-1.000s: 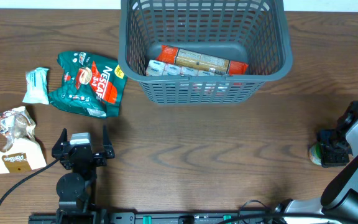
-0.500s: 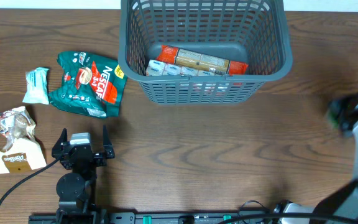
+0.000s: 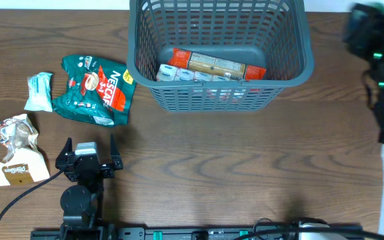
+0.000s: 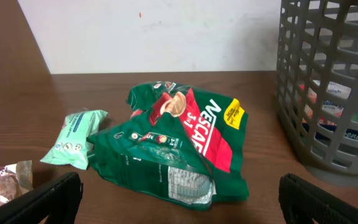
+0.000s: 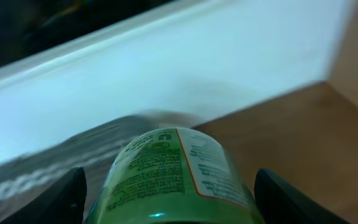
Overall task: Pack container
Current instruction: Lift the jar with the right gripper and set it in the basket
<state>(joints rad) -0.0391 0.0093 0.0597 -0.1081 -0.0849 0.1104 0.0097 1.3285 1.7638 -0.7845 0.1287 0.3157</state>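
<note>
From above, the right arm (image 3: 379, 47) has made a big move. A second ago it was low on the table at the near right, by something small and green. Now it is up at the far right, level with the container (image 3: 212, 99), and it looks blurry. I think it is bringing that green thing to the container, so the next job is to get over the rim and let go.

The container stands on its base at the far middle of the table, open side up. Its long side runs left to right. Inside lie a long orange box (image 3: 215, 65) and a white and blue packet (image 3: 182, 75). The left gripper (image 3: 89, 155) has not moved, and its jaws are apart with nothing in them.

In the left wrist view, the left gripper (image 4: 179, 213) faces a green Nescafe bag (image 4: 179, 146) lying flat. A small mint packet (image 4: 73, 138) is just left of the bag. The container's wall is at the right.

In the right wrist view, the right gripper (image 5: 173, 202) is clamped on a green bottle (image 5: 173, 171). The bottle's long way points away from the camera.
</note>
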